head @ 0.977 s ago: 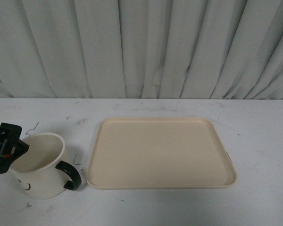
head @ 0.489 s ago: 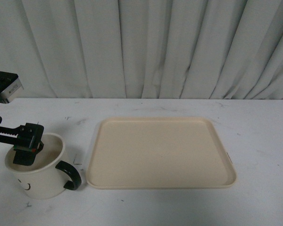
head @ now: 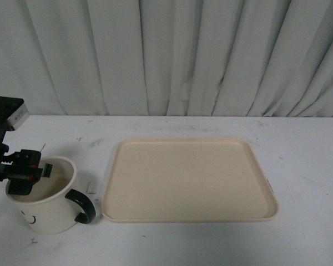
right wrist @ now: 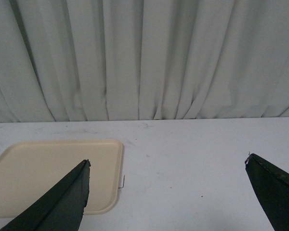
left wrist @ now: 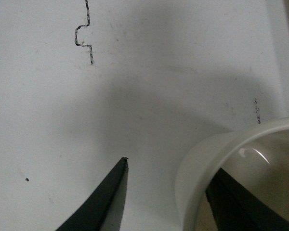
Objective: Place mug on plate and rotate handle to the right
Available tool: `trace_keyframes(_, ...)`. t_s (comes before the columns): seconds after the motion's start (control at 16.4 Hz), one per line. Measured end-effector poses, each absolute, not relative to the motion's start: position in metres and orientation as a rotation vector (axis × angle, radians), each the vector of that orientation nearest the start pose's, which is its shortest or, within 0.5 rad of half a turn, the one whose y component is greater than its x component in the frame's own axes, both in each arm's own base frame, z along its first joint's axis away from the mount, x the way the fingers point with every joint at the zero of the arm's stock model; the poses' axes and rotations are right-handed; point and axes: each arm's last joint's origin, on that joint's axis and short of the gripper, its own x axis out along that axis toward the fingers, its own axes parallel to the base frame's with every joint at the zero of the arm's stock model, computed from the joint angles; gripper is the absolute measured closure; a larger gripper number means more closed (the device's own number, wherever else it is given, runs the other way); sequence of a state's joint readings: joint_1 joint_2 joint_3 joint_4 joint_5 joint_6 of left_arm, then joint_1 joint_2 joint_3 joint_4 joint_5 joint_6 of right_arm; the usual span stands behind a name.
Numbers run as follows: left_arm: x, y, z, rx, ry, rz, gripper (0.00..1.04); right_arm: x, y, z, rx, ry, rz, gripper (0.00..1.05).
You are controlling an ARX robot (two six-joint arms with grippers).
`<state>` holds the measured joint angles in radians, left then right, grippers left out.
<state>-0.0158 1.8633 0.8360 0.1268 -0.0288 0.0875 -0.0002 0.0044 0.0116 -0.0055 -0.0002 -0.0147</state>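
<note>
The cream-white mug (head: pixel 47 208) stands on the table at the near left, left of the plate (head: pixel 188 217), its black handle (head: pixel 83 206) pointing right toward the plate's near left corner. My left gripper (head: pixel 25 172) is open astride the mug's left wall. In the left wrist view one finger (left wrist: pixel 236 207) is inside the mug (left wrist: pixel 195 163) and the other finger (left wrist: pixel 103 204) is outside over the table. My right gripper (right wrist: pixel 167 159) is open with nothing between its fingers, over bare table to the right of the plate (right wrist: pixel 48 168). It does not show in the front view.
A grey curtain (head: pixel 172 55) hangs along the table's far edge. The white tabletop (head: pixel 305 166) carries small black marks, one of them a stepped line (left wrist: pixel 84 33) beside the mug.
A second ago the left gripper was higher, over the mug's left side. It has since shifted slightly left and down. The mug has not moved.
</note>
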Motion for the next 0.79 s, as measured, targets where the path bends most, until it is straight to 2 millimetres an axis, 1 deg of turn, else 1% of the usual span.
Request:
trace_keyframes(0.12,0.335,-0.005,0.102,0.092,0.895,-0.025,0.73,0.097,0.0,0.167,-0.015,-0.002,0.0,0.06)
trace_keyframes(0.31,0.335,-0.005,0.103,0.069,0.886,-0.025,0.96,0.097,0.0,0.167,-0.015,-0.002,0.0,0.06)
trace_keyframes(0.37,0.335,-0.005,0.107,0.06,0.874,-0.03,1.0,0.097,0.0,0.167,-0.015,-0.002,0.0,0.06)
trace_keyframes(0.43,0.334,-0.005,0.112,0.069,0.865,-0.014,1.01,0.097,0.0,0.167,-0.015,-0.002,0.001,0.06)
trace_keyframes(0.49,0.329,-0.008,0.119,0.079,0.865,-0.016,1.01,0.097,0.0,0.167,-0.015,-0.002,0.0,0.06)
trace_keyframes(0.55,0.332,-0.068,0.17,0.145,0.713,-0.16,1.01,0.097,0.0,0.167,-0.015,-0.002,0.0,0.06)
trace_keyframes(0.61,0.332,-0.156,0.184,0.235,0.668,-0.352,1.01,0.097,0.0,0.167,-0.015,-0.002,0.0,0.06)
trace_keyframes(0.67,0.345,-0.187,0.161,0.291,0.723,-0.365,1.01,0.097,0.0,0.167,-0.015,-0.002,0.0,0.06)
trace_keyframes(0.73,0.351,-0.19,0.146,0.31,0.758,-0.345,1.01,0.097,0.0,0.167,-0.015,-0.002,0.0,0.06)
trace_keyframes(0.79,0.352,-0.191,0.143,0.315,0.767,-0.342,1.01,0.097,0.0,0.167,-0.015,-0.002,0.0,0.06)
